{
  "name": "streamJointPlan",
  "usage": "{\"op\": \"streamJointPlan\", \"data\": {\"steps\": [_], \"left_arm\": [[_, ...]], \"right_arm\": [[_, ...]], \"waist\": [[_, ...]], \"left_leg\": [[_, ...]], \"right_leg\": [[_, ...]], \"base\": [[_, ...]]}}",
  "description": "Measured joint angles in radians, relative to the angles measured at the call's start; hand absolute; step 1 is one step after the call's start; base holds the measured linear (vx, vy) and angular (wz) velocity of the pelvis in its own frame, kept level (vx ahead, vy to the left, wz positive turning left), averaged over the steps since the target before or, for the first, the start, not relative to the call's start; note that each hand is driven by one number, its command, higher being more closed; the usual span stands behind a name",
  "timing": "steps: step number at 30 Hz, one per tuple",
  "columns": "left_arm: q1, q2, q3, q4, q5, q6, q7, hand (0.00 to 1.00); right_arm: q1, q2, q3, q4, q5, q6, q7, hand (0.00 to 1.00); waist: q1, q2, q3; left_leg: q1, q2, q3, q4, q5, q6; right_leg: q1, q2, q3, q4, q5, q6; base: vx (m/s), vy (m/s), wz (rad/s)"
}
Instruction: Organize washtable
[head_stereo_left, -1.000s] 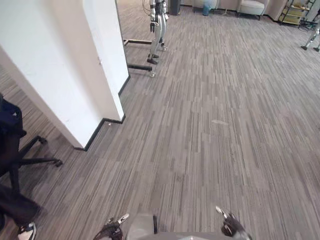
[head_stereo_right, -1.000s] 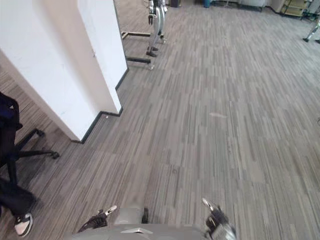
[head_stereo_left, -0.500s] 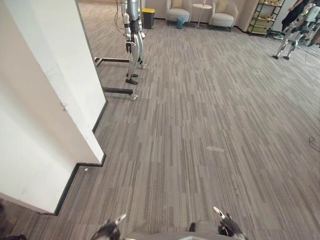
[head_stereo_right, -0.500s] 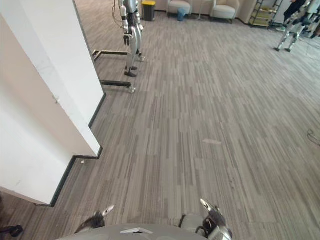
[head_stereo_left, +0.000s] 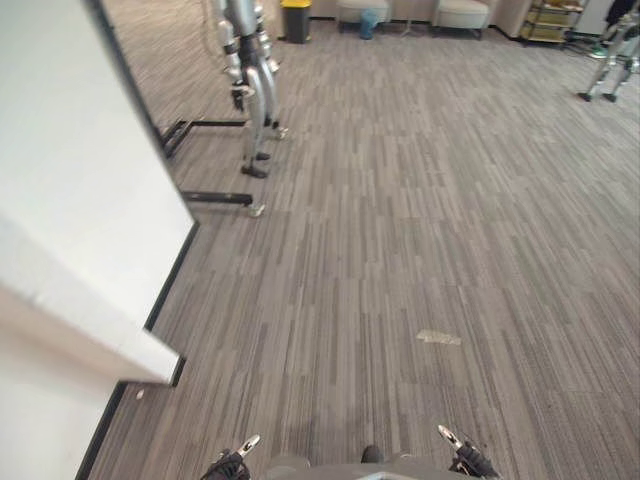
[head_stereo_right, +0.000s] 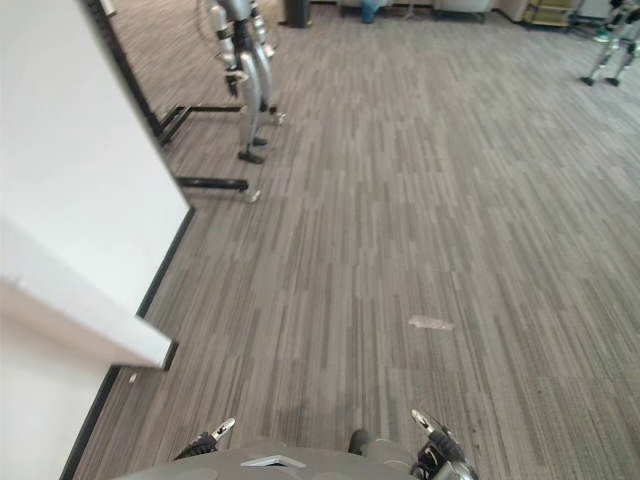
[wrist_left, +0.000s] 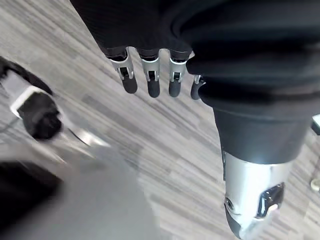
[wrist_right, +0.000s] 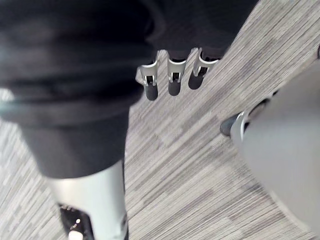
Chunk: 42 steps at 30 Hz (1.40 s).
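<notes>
My left hand (head_stereo_left: 232, 462) hangs low at the bottom edge of the left eye view, over grey striped carpet. Its fingers (wrist_left: 150, 80) point straight down in the left wrist view, with the thumb (wrist_left: 255, 200) apart, and they hold nothing. My right hand (head_stereo_left: 462, 458) hangs the same way at the lower right. In the right wrist view its fingers (wrist_right: 172, 80) are straight and relaxed above the carpet, also with nothing in them.
A white wall corner (head_stereo_left: 80, 200) with a black skirting stands close on the left. Beyond it another humanoid robot (head_stereo_left: 250, 90) hangs on a black stand (head_stereo_left: 215, 198). A pale scrap (head_stereo_left: 438, 337) lies on the carpet. Armchairs and a yellow bin (head_stereo_left: 295, 18) stand far back.
The camera has moved: the white wall corner has slid to the left and nearer, and the office chair has left the picture. Both hands still hang low and open.
</notes>
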Motion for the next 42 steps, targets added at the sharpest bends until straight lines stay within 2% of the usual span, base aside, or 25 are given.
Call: {"op": "streamJointPlan", "data": {"steps": [2, 3, 5, 7, 8, 9, 10, 11, 13, 15, 17, 18, 20, 22, 24, 26, 28, 29, 30, 31, 33, 35, 38, 39, 42], "left_arm": [[0.033, 0.009, -0.028, 0.0, 0.001, -0.003, 0.0, 0.0], [0.037, 0.013, -0.033, 0.0, 0.001, -0.003, 0.0, 0.0], [0.064, 0.007, -0.052, 0.023, 0.001, 0.001, 0.001, 0.0], [0.086, 0.015, -0.049, 0.038, 0.002, 0.002, -0.001, 0.0], [0.09, 0.026, -0.044, 0.045, 0.002, 0.004, 0.001, 0.0], [0.093, 0.026, -0.036, 0.048, 0.002, 0.005, 0.001, 0.0], [0.096, 0.023, -0.03, 0.049, 0.0, 0.006, 0.0, 0.0], [0.09, 0.026, -0.033, 0.048, 0.0, 0.007, -0.001, 0.0], [0.085, 0.03, -0.035, 0.028, 0.0, 0.012, 0.003, 0.0], [0.057, 0.038, -0.043, 0.02, 0.001, 0.016, 0.004, 0.0], [0.026, 0.037, -0.044, -0.017, -0.002, 0.01, 0.006, 0.0], [-0.025, 0.027, -0.057, -0.022, -0.007, 0.002, 0.007, 0.0], [-0.052, 0.015, -0.084, -0.023, -0.008, 0.0, 0.007, 0.0], [-0.065, -0.004, -0.085, -0.03, -0.007, -0.004, 0.008, 0.0], [-0.061, -0.017, -0.078, -0.042, -0.009, -0.01, 0.009, 0.0], [-0.039, -0.007, -0.074, -0.049, -0.006, -0.009, 0.018, 0.0], [-0.027, 0.009, -0.066, -0.036, -0.015, -0.013, 0.02, 0.0], [-0.031, -0.006, -0.059, -0.009, -0.015, -0.014, 0.02, 0.0], [-0.032, -0.01, -0.052, -0.006, -0.018, -0.01, 0.017, 0.0], [-0.039, -0.011, -0.057, 0.004, -0.019, -0.014, 0.018, 0.0], [-0.052, -0.001, -0.086, 0.027, -0.02, -0.018, 0.018, 0.0], [-0.053, 0.001, -0.112, 0.027, -0.02, -0.03, 0.019, 0.0], [-0.057, 0.003, -0.151, 0.026, -0.021, -0.032, 0.018, 0.0], [-0.057, 0.005, -0.161, 0.029, -0.023, -0.029, 0.015, 0.0], [-0.062, 0.011, -0.118, 0.028, -0.04, -0.029, 0.011, 0.0]], "right_arm": [[-0.05, 0.001, 0.02, 0.022, 0.007, -0.002, -0.003, 0.0], [-0.059, 0.001, 0.023, 0.022, 0.007, -0.002, -0.003, 0.0], [-0.06, 0.001, 0.039, 0.011, 0.007, -0.009, -0.001, 0.0], [-0.043, 0.017, 0.061, 0.022, 0.007, -0.014, -0.006, 0.0], [-0.051, 0.017, 0.067, 0.039, 0.005, -0.014, -0.003, 0.0], [-0.043, 0.017, 0.066, 0.045, 0.005, -0.013, -0.002, 0.0], [-0.034, 0.018, 0.061, 0.046, 0.0, -0.016, -0.001, 0.0], [-0.033, 0.024, 0.062, 0.047, -0.005, -0.016, 0.004, 0.0], [-0.026, 0.03, 0.062, 0.014, -0.015, -0.016, 0.015, 0.0], [-0.003, 0.023, 0.062, 0.0, -0.043, -0.021, 0.017, 0.0], [0.011, 0.01, 0.051, 0.001, -0.044, -0.021, 0.022, 0.0], [0.013, 0.007, 0.018, 0.0, -0.044, -0.021, 0.022, 0.0], [0.019, 0.002, -0.011, 0.0, -0.043, -0.019, 0.021, 0.0], [0.05, 0.005, -0.028, 0.001, -0.042, -0.013, 0.014, 0.0], [0.064, 0.011, -0.052, 0.0, -0.034, -0.012, 0.01, 0.0], [0.076, 0.018, -0.055, 0.014, -0.035, 0.002, 0.011, 0.0], [0.069, 0.033, -0.073, 0.044, -0.041, 0.008, 0.015, 0.0], [0.061, 0.003, -0.095, 0.054, -0.043, 0.005, 0.013, 0.0], [0.063, -0.008, -0.098, 0.058, -0.043, 0.004, 0.012, 0.0], [0.072, -0.027, -0.09, 0.063, -0.043, 0.004, 0.011, 0.0], [0.082, -0.042, -0.077, 0.091, -0.041, 0.003, 0.009, 0.0], [0.085, -0.048, -0.046, 0.099, -0.04, 0.001, 0.008, 0.0], [0.064, -0.047, -0.021, 0.098, -0.033, 0.001, 0.009, 0.0], [0.066, -0.047, -0.022, 0.099, -0.032, 0.001, 0.008, 0.0], [0.072, -0.013, -0.025, 0.097, -0.031, 0.003, 0.001, 0.0]], "waist": [[0.015, -0.013, 0.018], [0.019, -0.015, 0.02], [0.022, 0.014, 0.008], [0.038, -0.006, -0.002], [0.025, -0.037, -0.002], [0.026, -0.04, -0.004], [0.032, -0.037, -0.016], [0.033, -0.04, -0.012], [0.018, -0.049, 0.004], [0.017, -0.042, 0.005], [0.009, -0.039, -0.004], [0.007, -0.037, -0.002], [-0.001, -0.022, -0.002], [-0.006, -0.02, -0.011], [-0.006, -0.031, -0.018], [-0.015, -0.052, -0.049], [-0.03, -0.072, -0.086], [-0.031, -0.027, -0.095], [-0.032, -0.023, -0.098], [-0.033, -0.029, -0.087], [-0.036, -0.028, -0.087], [-0.04, -0.026, -0.087], [-0.039, -0.006, -0.084], [-0.043, 0.001, -0.084], [-0.034, -0.04, -0.079]], "left_leg": [[-0.104, -0.051, -0.008, -0.146, -0.106, -0.025], [-0.118, -0.062, -0.003, -0.235, -0.116, -0.025], [-0.115, -0.072, -0.01, -0.718, -0.063, -0.028], [-0.096, -0.11, -0.003, -0.791, 0.07, 0.004], [-0.076, -0.135, -0.011, -0.777, 0.03, 0.054], [-0.075, -0.144, -0.007, -0.765, 0.003, 0.071], [-0.063, -0.148, 0.006, -0.761, -0.022, 0.07], [-0.03, -0.154, 0.019, -0.769, -0.047, 0.074], [0.049, -0.169, 0.023, -0.768, -0.07, 0.068], [0.151, -0.171, 0.007, -0.796, -0.084, 0.052], [0.226, -0.163, -0.038, -0.86, -0.084, 0.052], [0.262, -0.153, -0.067, -0.9, -0.086, 0.05], [0.291, -0.123, -0.092, -0.919, -0.097, 0.03], [0.311, -0.082, -0.128, -0.924, -0.129, -0.016], [0.324, -0.054, -0.153, -0.918, -0.173, -0.039], [0.356, 0.01, -0.195, -0.943, -0.216, -0.085], [0.332, 0.051, -0.227, -0.908, -0.222, -0.092], [0.279, 0.092, -0.244, -0.805, -0.191, -0.086], [0.25, 0.093, -0.242, -0.75, -0.155, -0.073], [0.207, 0.093, -0.216, -0.647, -0.06, -0.071], [0.165, 0.12, -0.114, -0.572, -0.053, -0.086], [0.123, 0.11, -0.034, -0.577, -0.058, -0.093], [0.071, 0.018, -0.063, -0.766, -0.105, -0.124], [0.073, -0.004, -0.053, -0.88, -0.075, -0.064], [0.137, -0.01, -0.03, -0.965, -0.038, -0.073]], "right_leg": [[0.109, -0.011, 0.049, -0.071, -0.014, 0.012], [0.128, -0.017, 0.062, -0.083, -0.025, 0.027], [0.169, -0.009, 0.059, -0.112, -0.104, 0.045], [0.202, -0.037, 0.085, -0.125, -0.145, 0.058], [0.205, -0.063, 0.088, -0.082, -0.162, 0.074], [0.195, -0.073, 0.098, -0.04, -0.17, 0.077], [0.131, -0.085, 0.124, 0.116, -0.194, 0.098], [0.016, -0.098, 0.143, 0.382, -0.189, 0.156], [-0.131, -0.145, 0.153, 0.775, -0.106, 0.265], [-0.191, -0.187, 0.11, 0.952, -0.108, 0.25], [-0.231, -0.248, 0.038, 0.907, -0.135, 0.2], [-0.277, -0.291, 0.017, 0.766, -0.142, 0.187], [-0.285, -0.293, 0.039, 0.551, -0.138, 0.188], [-0.281, -0.282, 0.148, 0.272, -0.07, 0.162], [-0.285, -0.29, 0.192, 0.157, -0.005, 0.17], [-0.274, -0.286, 0.114, 0.148, 0.036, 0.235], [-0.26, -0.256, 0.043, 0.151, 0.028, 0.233], [-0.238, -0.208, 0.008, 0.159, 0.031, 0.192], [-0.224, -0.202, -0.003, 0.157, 0.017, 0.174], [-0.172, -0.196, -0.029, 0.127, 0.006, 0.155], [-0.072, -0.197, -0.081, 0.06, 0.0, 0.138], [-0.019, -0.183, -0.11, -0.001, -0.005, 0.126], [-0.001, -0.127, -0.14, -0.093, -0.005, 0.118], [0.006, -0.105, -0.154, -0.111, -0.002, 0.119], [0.031, -0.113, -0.133, -0.121, 0.006, 0.126]], "base": [[-0.14, -0.037, -0.67], [-0.13, 0.062, -0.64], [-0.14, 0.18, -0.28], [0.24, 0.122, -0.02], [0.44, 0.061, 0.05], [0.47, 0.078, 0.06], [0.45, 0.115, -0.16], [0.47, 0.081, -0.22], [0.34, 0.02, 0.03], [0.19, -0.005, 0.33], [0.01, 0.051, 0.53], [-0.08, 0.129, 0.47], [-0.11, 0.166, 0.39], [-0.08, 0.091, 0.41], [0.05, -0.169, 0.35], [0.19, -0.515, 0.48], [0.27, -0.616, 0.56], [0.24, -0.526, 0.45], [0.17, -0.406, 0.37], [0.14, -0.334, 0.48], [0.07, -0.211, 0.56], [-0.07, 0.001, 0.28], [-0.14, 0.191, 0.08], [-0.03, 0.214, 0.22], [0.09, 0.065, -0.06]]}}
